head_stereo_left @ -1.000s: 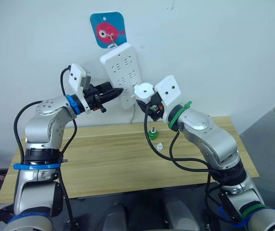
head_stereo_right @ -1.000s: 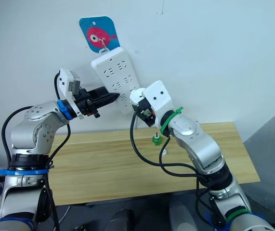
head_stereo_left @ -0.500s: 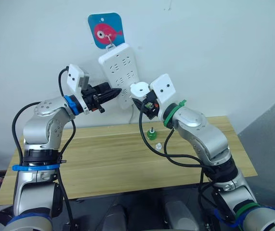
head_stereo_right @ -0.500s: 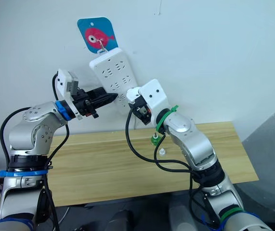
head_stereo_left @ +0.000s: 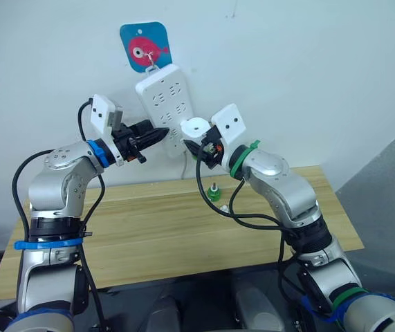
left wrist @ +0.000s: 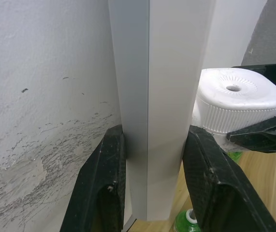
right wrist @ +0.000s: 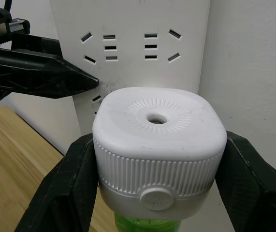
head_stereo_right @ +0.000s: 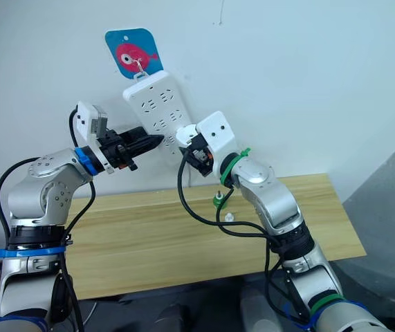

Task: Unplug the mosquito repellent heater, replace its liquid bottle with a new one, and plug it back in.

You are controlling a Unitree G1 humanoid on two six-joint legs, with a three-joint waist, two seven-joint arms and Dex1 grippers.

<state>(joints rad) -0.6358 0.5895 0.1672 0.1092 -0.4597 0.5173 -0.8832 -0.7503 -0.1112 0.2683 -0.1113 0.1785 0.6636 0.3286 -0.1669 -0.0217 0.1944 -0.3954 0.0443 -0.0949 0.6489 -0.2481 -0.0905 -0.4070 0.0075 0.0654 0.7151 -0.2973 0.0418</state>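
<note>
The mosquito repellent heater (right wrist: 159,145), a white rounded unit with a round hole in its top, sits in my right gripper (right wrist: 159,162), which is shut on its sides. A green liquid bottle (right wrist: 142,224) shows under it. The heater (head_stereo_left: 195,128) is held close against the lower end of the white power strip (head_stereo_left: 164,104) on the wall; its prongs are hidden. My left gripper (left wrist: 154,135) is shut on the strip's edges, one finger on each side. Another green bottle (head_stereo_right: 219,200) stands on the table below, beside a small white cap (head_stereo_right: 230,216).
The strip hangs tilted from a hook on a blue sign with a pink fish (head_stereo_left: 145,45). A wooden table (head_stereo_left: 149,235) stands against the white wall under both arms. A black cable loops from my right wrist over the table.
The camera has shifted, so the whole picture sits further left. Both grippers keep their holds, and the heater stays by the strip's lower end.
</note>
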